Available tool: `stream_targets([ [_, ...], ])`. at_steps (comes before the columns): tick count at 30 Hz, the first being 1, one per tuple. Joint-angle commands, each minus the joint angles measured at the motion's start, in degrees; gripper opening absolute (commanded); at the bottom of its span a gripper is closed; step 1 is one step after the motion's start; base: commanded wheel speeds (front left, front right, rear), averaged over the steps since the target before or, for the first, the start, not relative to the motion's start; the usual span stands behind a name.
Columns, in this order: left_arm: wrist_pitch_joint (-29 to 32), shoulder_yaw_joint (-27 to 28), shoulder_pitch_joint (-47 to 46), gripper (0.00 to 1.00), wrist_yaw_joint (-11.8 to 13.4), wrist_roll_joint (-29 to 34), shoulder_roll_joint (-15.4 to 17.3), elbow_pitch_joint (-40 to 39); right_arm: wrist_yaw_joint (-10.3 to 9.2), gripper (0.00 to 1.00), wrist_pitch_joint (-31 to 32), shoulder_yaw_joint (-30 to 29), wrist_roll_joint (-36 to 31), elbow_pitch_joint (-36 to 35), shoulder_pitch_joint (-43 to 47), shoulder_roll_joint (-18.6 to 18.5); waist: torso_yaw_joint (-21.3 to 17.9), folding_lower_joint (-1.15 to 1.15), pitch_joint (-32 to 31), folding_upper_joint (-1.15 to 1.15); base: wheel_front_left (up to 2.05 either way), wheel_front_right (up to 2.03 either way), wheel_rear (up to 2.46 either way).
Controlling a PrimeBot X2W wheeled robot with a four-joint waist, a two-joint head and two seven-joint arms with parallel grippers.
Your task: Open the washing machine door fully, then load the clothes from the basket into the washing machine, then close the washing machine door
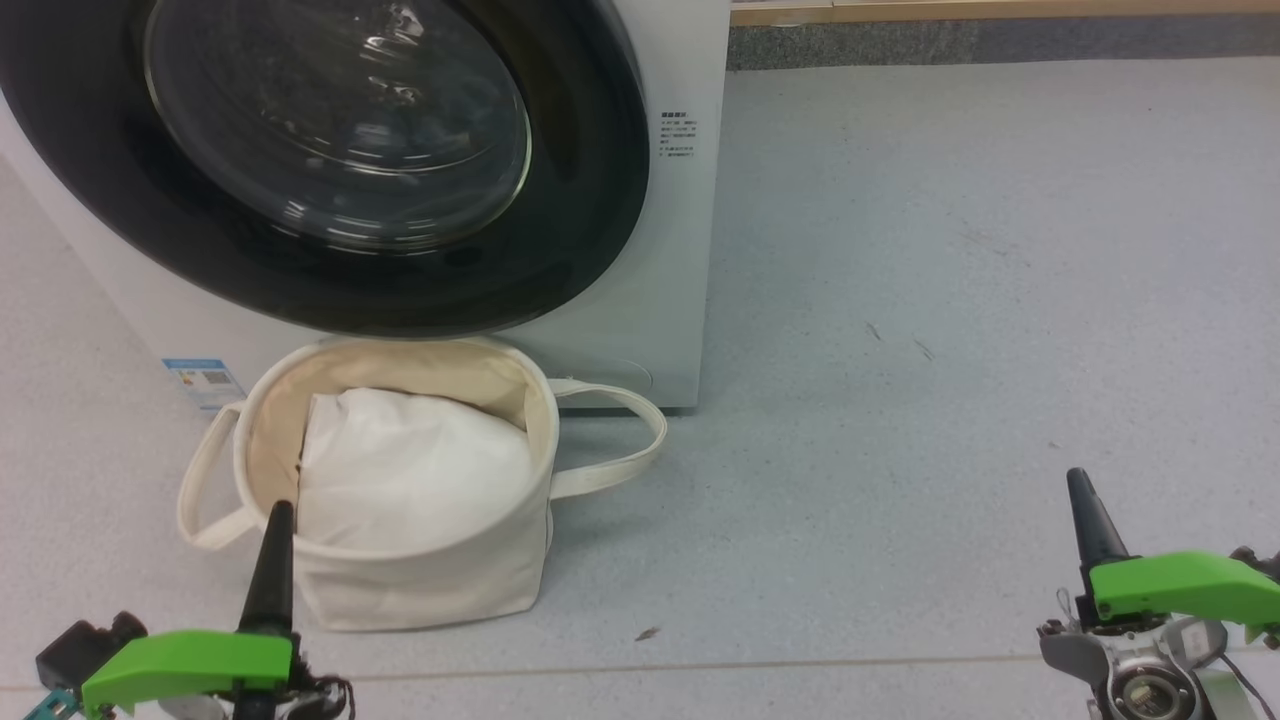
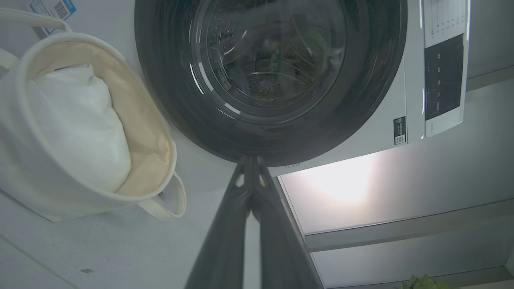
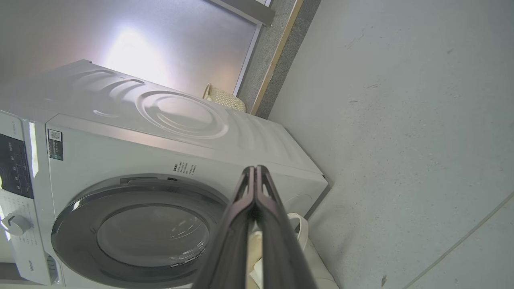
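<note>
Nearest you, your left gripper (image 1: pixel 279 520) sits at the lower left of the head view with its jaws pressed together on nothing. Its dark tip overlaps the near rim of the basket (image 1: pixel 430 585) in that view, and you cannot tell whether it touches the canvas. Your right gripper (image 1: pixel 1085 495) hangs at the lower right over bare floor (image 1: pixel 950 300), well apart from everything, jaws likewise closed and empty. Just past the left tip, the basket stands upright on the floor, its loop handles drooping to either side and a plain white bundle (image 1: pixel 410 470) inside it. Right behind the basket rises the washing machine (image 1: pixel 680 250), with a blue label sticker (image 1: pixel 203 380) low on its front. The washing machine door (image 1: pixel 340 150) lies shut flat against that front, its glass bowl above the basket.
</note>
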Motion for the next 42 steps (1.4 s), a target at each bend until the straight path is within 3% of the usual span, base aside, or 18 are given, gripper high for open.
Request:
stream_targets([
  [1, 0.5, 1.8, -1.0, 0.0, 0.0, -1.4, 0.3, -2.5, 0.0, 0.0, 0.5, 0.3, 1.5, -2.2, -1.0, -0.1, 0.0, 0.0, 0.0, 0.0, 0.0, 0.0, 0.0],
  [36, 6.5, 3.7, 0.9, 0.0, 1.0, -19.4, -2.2, -7.5, 0.0, 0.0, 5.8, -2.4, 21.7, -2.9, 0.4, 1.9, 0.0, 0.0, -0.9, 0.0, 0.0, 0.0, 0.0],
  [42, 6.5, 3.7, 0.9, 0.0, 1.0, -19.4, -2.2, -7.5, 0.0, 0.0, 5.7, -2.3, 21.9, -2.9, 0.4, 1.8, 0.0, 0.0, -0.9, 0.0, 0.0, 0.0, 0.0],
])
